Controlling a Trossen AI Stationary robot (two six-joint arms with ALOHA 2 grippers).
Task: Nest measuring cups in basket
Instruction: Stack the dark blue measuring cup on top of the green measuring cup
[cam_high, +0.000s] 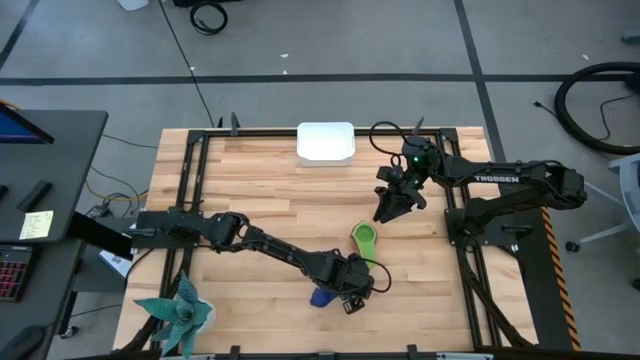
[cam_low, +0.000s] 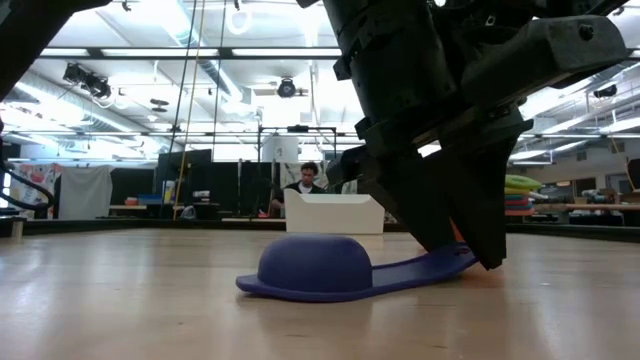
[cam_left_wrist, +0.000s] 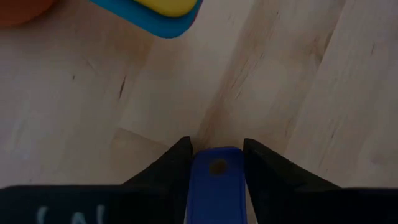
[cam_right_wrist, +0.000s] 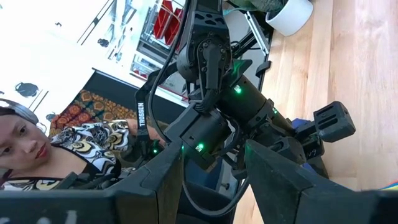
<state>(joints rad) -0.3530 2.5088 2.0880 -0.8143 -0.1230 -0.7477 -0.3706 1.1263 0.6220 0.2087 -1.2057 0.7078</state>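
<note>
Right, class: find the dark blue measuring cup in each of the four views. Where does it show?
High view: dark blue cup low in the picture's centre, beside the left gripper.
Low view: centre, upside down, handle running right to that gripper.
Left wrist view: only its handle, at the bottom between the fingers.
Right wrist view: cannot be made out.
Shared landmark: the left gripper at its handle.

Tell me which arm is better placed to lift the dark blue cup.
Left. The left gripper already straddles the dark blue cup by its flat handle at the table's near edge, fingers on either side. The right gripper hangs open farther back, above the green cup, holding nothing.
</note>
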